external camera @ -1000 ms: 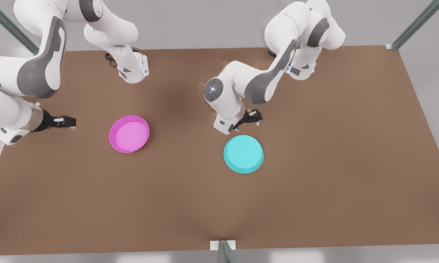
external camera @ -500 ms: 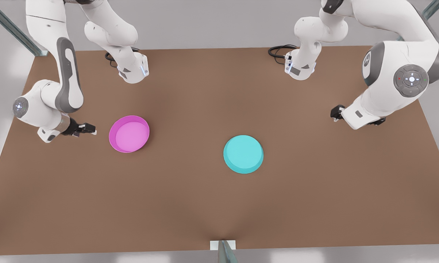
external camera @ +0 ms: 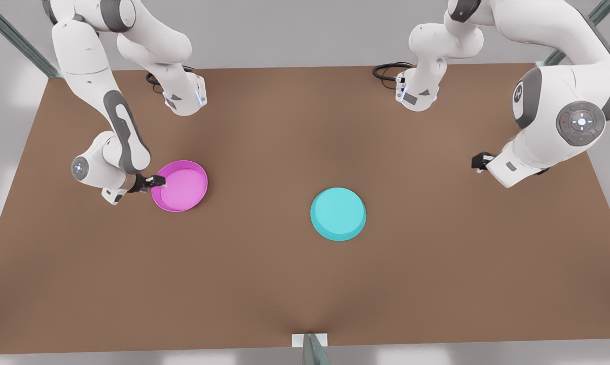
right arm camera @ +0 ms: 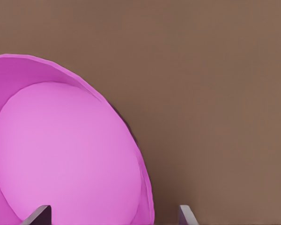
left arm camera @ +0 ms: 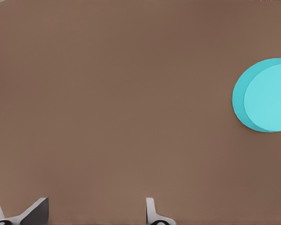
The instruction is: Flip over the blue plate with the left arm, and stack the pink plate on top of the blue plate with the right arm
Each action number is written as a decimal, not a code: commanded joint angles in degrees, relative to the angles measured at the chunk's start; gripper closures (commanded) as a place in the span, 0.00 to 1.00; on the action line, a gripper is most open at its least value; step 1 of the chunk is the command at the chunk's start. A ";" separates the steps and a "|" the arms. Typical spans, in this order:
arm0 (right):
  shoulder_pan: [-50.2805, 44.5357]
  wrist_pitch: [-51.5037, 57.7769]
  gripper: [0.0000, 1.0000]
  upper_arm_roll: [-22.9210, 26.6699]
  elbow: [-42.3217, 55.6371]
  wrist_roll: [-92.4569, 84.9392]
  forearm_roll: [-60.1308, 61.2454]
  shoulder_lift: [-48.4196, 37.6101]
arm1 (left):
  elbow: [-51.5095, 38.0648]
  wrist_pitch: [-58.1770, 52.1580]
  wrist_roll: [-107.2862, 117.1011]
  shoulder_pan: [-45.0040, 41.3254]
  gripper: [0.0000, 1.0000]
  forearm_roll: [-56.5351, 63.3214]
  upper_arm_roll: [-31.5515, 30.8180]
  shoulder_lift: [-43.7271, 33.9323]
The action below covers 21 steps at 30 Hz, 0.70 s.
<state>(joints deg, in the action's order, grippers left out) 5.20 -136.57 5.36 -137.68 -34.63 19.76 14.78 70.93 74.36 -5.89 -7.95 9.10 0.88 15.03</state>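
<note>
Risk entry, stacking stage: I log the right gripper (external camera: 158,181) at the nine o'clock rim of the pink plate (external camera: 181,186), on the front view's left, low to the table (external camera: 284,284); its wrist view shows two fingertips (right arm camera: 37,214) apart, with the plate's rim lying between them and nothing yet clamped. Pink plate sits rim-up, paler inside showing. Blue plate (external camera: 338,213) lies well apart toward the front view's right, flat base up and rim down, so I judge the flip done. Left gripper (external camera: 479,161) waits out at the blue plate's three o'clock, well clear; its wrist view shows both fingertips (left arm camera: 35,211) spread with bare table between. Hazards, as I judge them: the rim is low and thin, so a shallow bite could let the plate tilt or slip out on the lift; a finger coming down on the rim rather than astride it would push the plate along the table; a plate carried by one edge will hang, and may land off-centre on the blue base and slide off. View notes: front view gives me both plates and their spacing; right wrist view alone gives the rim's place between the fingers; left wrist view gives the blue plate's (left arm camera: 264,96) sloped side wall.
</note>
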 commanded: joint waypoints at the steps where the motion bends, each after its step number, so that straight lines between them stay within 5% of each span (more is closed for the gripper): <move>1: -0.02 -0.01 0.00 0.00 -0.13 0.00 0.01 0.07 | 0.00 0.00 0.00 0.04 0.00 0.04 0.00 -0.01; 3: -0.02 -0.01 0.00 0.00 -0.75 -0.09 0.01 0.25 | 0.00 0.00 0.00 0.04 0.00 0.04 0.00 -0.01; 5: -0.02 -0.01 0.19 0.00 -0.84 0.00 0.19 0.33 | 0.09 0.00 0.00 0.04 0.00 0.12 0.00 -0.01; 15: 0.95 -2.47 0.26 0.18 -0.40 -14.06 9.06 1.65 | 0.18 0.00 0.00 0.04 0.00 0.04 0.09 -0.01; 18: 0.95 -2.38 0.61 0.09 -0.13 -14.06 9.06 2.00 | 0.18 0.00 0.00 0.04 0.00 0.04 0.09 -0.01; 21: 0.86 -2.38 0.63 0.18 0.22 -15.21 9.06 2.18 | 0.26 -0.18 0.00 0.04 0.00 0.04 0.09 -0.01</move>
<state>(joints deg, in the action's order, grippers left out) 6.15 -138.96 5.54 -137.46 -49.83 28.83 17.01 71.24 74.18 -5.89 -7.91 9.14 0.97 15.03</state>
